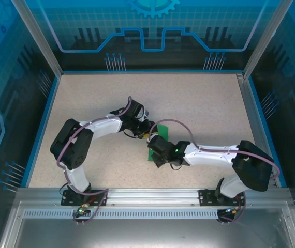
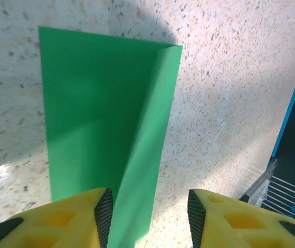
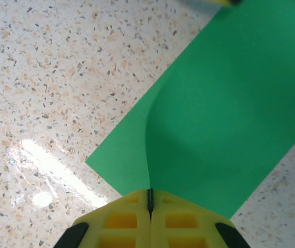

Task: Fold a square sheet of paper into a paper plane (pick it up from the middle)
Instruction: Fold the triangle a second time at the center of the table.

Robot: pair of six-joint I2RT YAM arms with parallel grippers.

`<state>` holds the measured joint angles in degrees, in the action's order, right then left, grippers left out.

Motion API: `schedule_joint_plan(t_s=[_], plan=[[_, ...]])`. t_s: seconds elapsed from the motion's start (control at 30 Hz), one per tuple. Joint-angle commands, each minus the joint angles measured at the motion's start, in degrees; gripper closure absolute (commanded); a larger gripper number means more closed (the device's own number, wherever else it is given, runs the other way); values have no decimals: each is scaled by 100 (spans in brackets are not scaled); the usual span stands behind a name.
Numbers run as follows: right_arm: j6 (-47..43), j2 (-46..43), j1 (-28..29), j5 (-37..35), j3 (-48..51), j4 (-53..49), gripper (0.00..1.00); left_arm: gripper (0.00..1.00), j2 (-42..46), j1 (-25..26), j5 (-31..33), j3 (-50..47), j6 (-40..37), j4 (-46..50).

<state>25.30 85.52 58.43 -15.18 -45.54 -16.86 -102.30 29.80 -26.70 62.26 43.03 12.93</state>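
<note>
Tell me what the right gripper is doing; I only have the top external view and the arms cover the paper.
Observer: The right gripper is shut, pinching a raised crease of the square sheet of paper.
Operator: And the left?
Observer: The left gripper is open, the sheet's lifted flap running between its fingers.
Operator: Lying flat?
Observer: Partly; one half rests on the table, the other bows upward.

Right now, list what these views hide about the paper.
Top view: paper mostly under right arm; fold too small to read.
Left wrist: paper's near edge cut off at bottom, behind left hand.
Right wrist: far corners cut off; pinched edge hidden inside right hand.
</note>
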Motion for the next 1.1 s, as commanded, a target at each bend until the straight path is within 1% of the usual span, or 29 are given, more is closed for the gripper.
schedule_joint_plan(t_s=[0.0, 0.07, 0.2, 0.3, 0.43, 0.7, 0.97, 1.07], plan=[[-141, -190, -418, 1310, 294, 623, 98, 47, 371, 24, 493, -208, -122, 356], [-146, -273, -605, 1465, 431, 729, 98, 47, 460, 25, 581, -302, -144, 381], [-156, -462, -1054, 2001, 694, 998, 97, 46, 625, 24, 631, -457, -154, 377], [-168, -544, -1423, 2567, 888, 1238, 95, 46, 716, 17, 591, -560, -154, 317], [-210, -471, -1881, 3271, 1016, 1363, 94, 47, 799, 41, 493, -644, -179, 272], [-196, -149, -2627, 4222, 1081, 1552, 91, 48, 849, 162, 402, -669, -290, 363], [-355, 139, -2964, 4440, 981, 1478, 90, 49, 852, 234, 400, -671, -326, 421], [-484, 201, -3037, 4527, 875, 1305, 89, 49, 844, 274, 385, -647, -356, 451]])
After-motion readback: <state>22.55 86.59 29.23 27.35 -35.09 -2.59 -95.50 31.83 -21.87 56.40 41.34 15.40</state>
